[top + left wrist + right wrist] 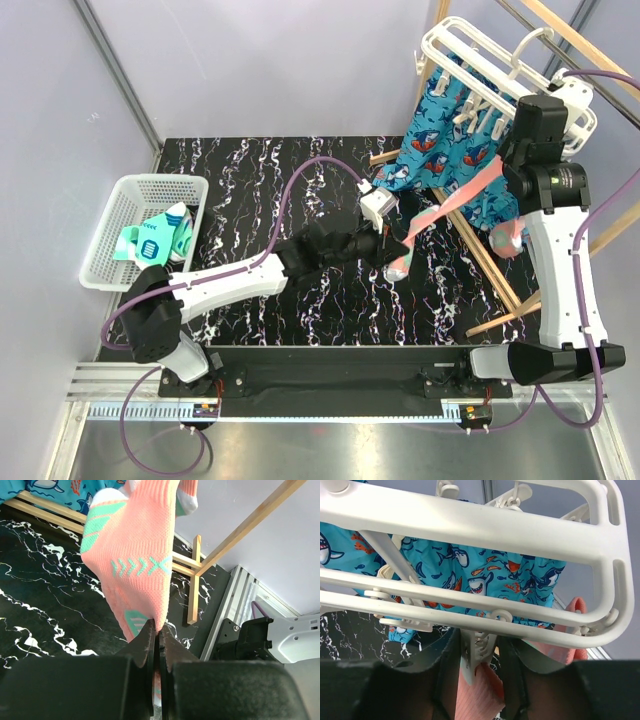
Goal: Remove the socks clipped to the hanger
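the left arm point(235, 280) reaches across the black marbled desk point(230, 180) to the middle of the top view. the left jaws are pressed together on the toe end of a salmon-pink sock point(135, 555), pinching its fabric at the lower centre of the left wrist view. that sock runs taut, up and to the right, toward the white hanger point(470, 55) in the upper right of the top view. a second salmon-pink sock point(506, 238) dangles just to its right. bright blue shark-print shorts point(470, 580) hang under the hanger, in front of the light wooden frame point(195, 587). the right arm point(560, 270) stands up at the right edge. the right jaws sit on either side of a white clip point(476, 652) under the hanger's rim, close against it; i cannot tell whether they squeeze it. pink fabric shows below that clip. at the left of the top view a white basket point(108, 240) holds a mint-green patterned sock point(150, 240).
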Available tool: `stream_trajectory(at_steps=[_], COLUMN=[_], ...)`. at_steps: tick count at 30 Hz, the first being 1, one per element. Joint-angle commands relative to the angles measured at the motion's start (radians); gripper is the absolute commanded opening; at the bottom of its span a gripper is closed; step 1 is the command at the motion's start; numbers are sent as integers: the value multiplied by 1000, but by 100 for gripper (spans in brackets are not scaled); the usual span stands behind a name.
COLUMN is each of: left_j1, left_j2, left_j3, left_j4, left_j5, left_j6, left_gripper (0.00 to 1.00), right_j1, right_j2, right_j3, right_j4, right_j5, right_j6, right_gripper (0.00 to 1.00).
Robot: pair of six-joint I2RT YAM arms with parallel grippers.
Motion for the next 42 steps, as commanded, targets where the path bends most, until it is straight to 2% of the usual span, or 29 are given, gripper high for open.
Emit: stream_trajectory(at_steps=[1,3,4,7,13,17,18,20,24,27,28,37,38,39,40,41,42], left_j1=[5,7,7,15,27,36,38,39,39,39,39,42,45,51,70,83,102], left_j2=[-36,-36,-34,-33,-29,-29,-29,-30,-33,-36,-36,-60,-65,-75,-98,-114,-129], left_j3=[-4,-4,-3,-1,-3,-7,-9,-15,-17,-17,-17,-21,-18,-14,-12,-10,-7], left_j4=[68,68,70,80,99,110,111,114,114,114,113,76,59,44,4,-17,-39], left_j5=[24,27,27,50,90,111,114,117,122,120,122,97,91,84,65,59,54], left_j6=[-11,-14,-19,-45,-85,-103,-111,-115,-122,-125,-126,-117,-116,-114,-115,-126,-134], left_gripper=[0,0,0,0,0,0,0,0,0,0,0,0,0,0,0,0,0], right_j1=[-13,-13,-11,-13,-11,-11,-11,-11,-11,-11,-13,-11,-13,-13,-11,-11,-13], right_j2=[-49,-55,-55,-61,-89,-104,-107,-113,-116,-119,-122,-127,-127,-125,-121,-119,-118], right_j3=[-18,-15,-12,-21,-51,-69,-80,-84,-80,-75,-74,-52,-43,-38,-31,-14,-9], right_j4=[102,100,91,94,123,148,149,160,165,166,166,143,139,123,114,103,80], right_j5=[35,30,29,29,40,52,53,50,34,21,20,-3,-9,-22,-31,-42,-61], right_j6=[-18,-19,-18,-18,-27,-41,-39,-39,-45,-49,-49,-44,-42,-39,-39,-41,-41], right_gripper=[39,46,58,66,69,58,49,43,25,3,0,0,1,8,19,41,46])
